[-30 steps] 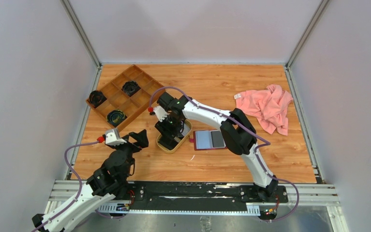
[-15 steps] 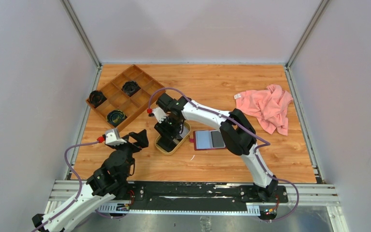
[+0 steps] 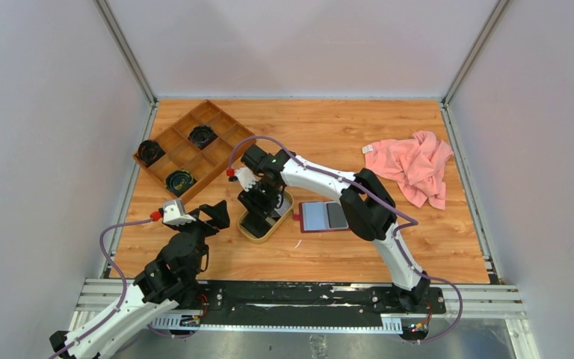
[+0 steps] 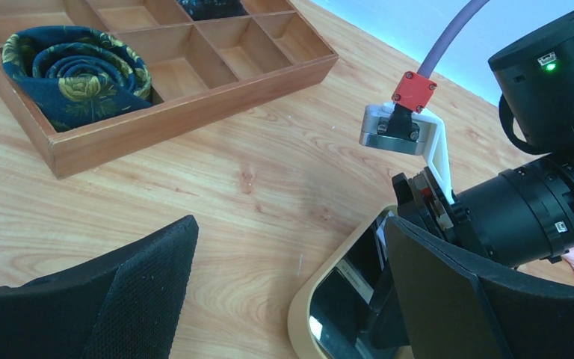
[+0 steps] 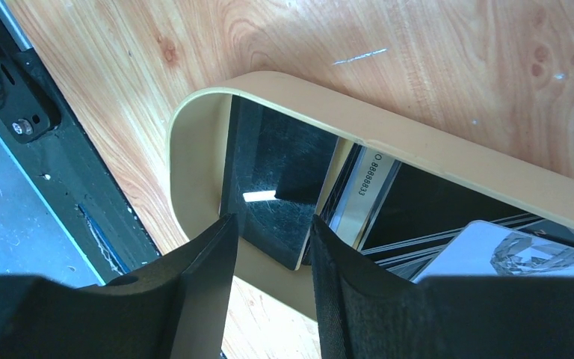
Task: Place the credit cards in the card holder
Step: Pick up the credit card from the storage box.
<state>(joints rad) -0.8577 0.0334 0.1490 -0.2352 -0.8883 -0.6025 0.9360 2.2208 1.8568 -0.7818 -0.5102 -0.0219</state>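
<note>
The credit cards (image 5: 389,217) lie stacked in an oval tan tray (image 5: 194,149); one dark card (image 5: 276,172) leans against the tray's end wall. My right gripper (image 5: 273,224) hangs over that end with its fingers narrowly apart on either side of the dark card's lower edge, not clamped on it. From above, the right gripper (image 3: 258,215) covers the tray (image 3: 250,233). The card holder (image 3: 321,217), dark red with a grey-blue inside, lies open just right of the tray. My left gripper (image 3: 213,215) is open and empty left of the tray. It also shows in the left wrist view (image 4: 291,247).
A brown compartmented wooden box (image 3: 187,149) with rolled dark ties stands at the back left and also shows in the left wrist view (image 4: 164,67). A pink cloth (image 3: 415,166) lies at the right. The right arm's elbow hangs over the card holder's right side.
My right gripper has shifted a little along the tray toward its near-left end. The left arm and card holder have not moved, but the tray has slid a little toward the near left.
</note>
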